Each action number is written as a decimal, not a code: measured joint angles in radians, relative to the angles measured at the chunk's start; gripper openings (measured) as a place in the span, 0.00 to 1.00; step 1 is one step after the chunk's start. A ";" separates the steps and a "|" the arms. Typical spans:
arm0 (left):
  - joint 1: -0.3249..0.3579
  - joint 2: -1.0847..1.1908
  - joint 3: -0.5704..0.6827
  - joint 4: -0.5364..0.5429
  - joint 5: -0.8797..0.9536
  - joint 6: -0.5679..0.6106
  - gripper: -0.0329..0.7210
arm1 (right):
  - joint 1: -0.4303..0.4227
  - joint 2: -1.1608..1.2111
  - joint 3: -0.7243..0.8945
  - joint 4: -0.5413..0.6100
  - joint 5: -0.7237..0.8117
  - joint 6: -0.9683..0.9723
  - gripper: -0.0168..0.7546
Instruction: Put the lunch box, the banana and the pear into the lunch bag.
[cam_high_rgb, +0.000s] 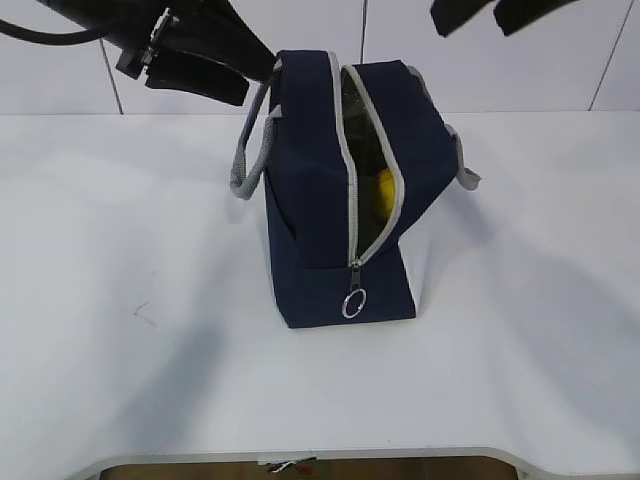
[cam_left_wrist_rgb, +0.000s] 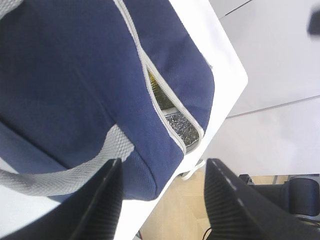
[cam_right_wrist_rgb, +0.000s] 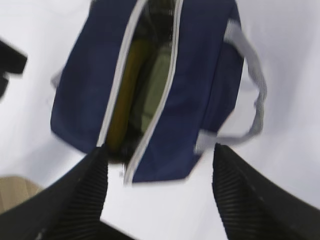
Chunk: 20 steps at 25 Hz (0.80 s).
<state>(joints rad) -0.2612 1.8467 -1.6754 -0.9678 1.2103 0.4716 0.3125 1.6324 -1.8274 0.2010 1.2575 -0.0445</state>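
The navy lunch bag (cam_high_rgb: 330, 190) stands mid-table with its grey zipper open and the ring pull (cam_high_rgb: 352, 303) low on the front. A yellow fruit (cam_high_rgb: 383, 192) shows through the slit; I cannot tell whether it is the banana or the pear. In the blurred right wrist view, the bag (cam_right_wrist_rgb: 200, 75) holds a long yellow banana (cam_right_wrist_rgb: 124, 95) beside the lunch box's sage-green lid (cam_right_wrist_rgb: 155, 87). The pear is not clearly seen. My left gripper (cam_high_rgb: 255, 75) is open and empty above the bag's left handle (cam_left_wrist_rgb: 60, 172). My right gripper (cam_high_rgb: 495, 20) is open and empty, high above the bag.
The white table (cam_high_rgb: 120, 300) carries only the bag. Its front edge (cam_high_rgb: 300, 455) is near the bottom of the exterior view. In the left wrist view the table's edge (cam_left_wrist_rgb: 235, 70) runs close in front of the bag (cam_left_wrist_rgb: 75, 75), with floor below.
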 joint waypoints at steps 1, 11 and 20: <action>0.000 -0.003 0.000 0.008 0.000 -0.011 0.57 | 0.000 -0.040 0.055 0.003 0.000 -0.008 0.70; 0.000 -0.118 0.000 0.251 0.011 -0.220 0.57 | 0.000 -0.393 0.658 0.241 -0.399 -0.304 0.70; 0.000 -0.257 0.000 0.417 0.028 -0.311 0.56 | 0.004 -0.446 1.132 0.569 -0.890 -0.698 0.68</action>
<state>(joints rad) -0.2612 1.5895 -1.6751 -0.5503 1.2388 0.1607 0.3162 1.1868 -0.6959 0.7703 0.3678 -0.7421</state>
